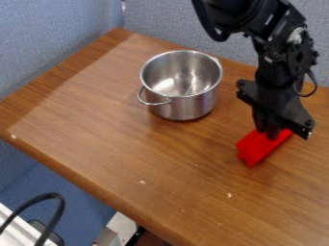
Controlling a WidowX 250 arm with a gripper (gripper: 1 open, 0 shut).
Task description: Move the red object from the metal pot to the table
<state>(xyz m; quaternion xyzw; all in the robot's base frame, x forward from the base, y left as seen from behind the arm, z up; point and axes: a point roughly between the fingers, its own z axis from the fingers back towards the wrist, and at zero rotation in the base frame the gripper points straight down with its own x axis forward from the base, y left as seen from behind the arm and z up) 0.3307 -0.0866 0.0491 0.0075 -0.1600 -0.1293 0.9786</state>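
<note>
Wooden table (90, 106) — red object (263, 147) under pincer (275, 133), clenched upon its top end.

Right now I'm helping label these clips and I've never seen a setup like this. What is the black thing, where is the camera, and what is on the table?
The black thing is a robot arm reaching in from the upper right. At its tip is a gripper, a two-fingered clamp, pointing steeply down. There is one picture, taken by a camera looking down at the table, a reddish-brown wooden top, from one side. On it stands the metal pot, shiny, round and empty, with a small loop handle. To its right, the gripper is shut on the red object, a small block whose lower end sits at the tabletop or just above it; I cannot tell which.
</note>
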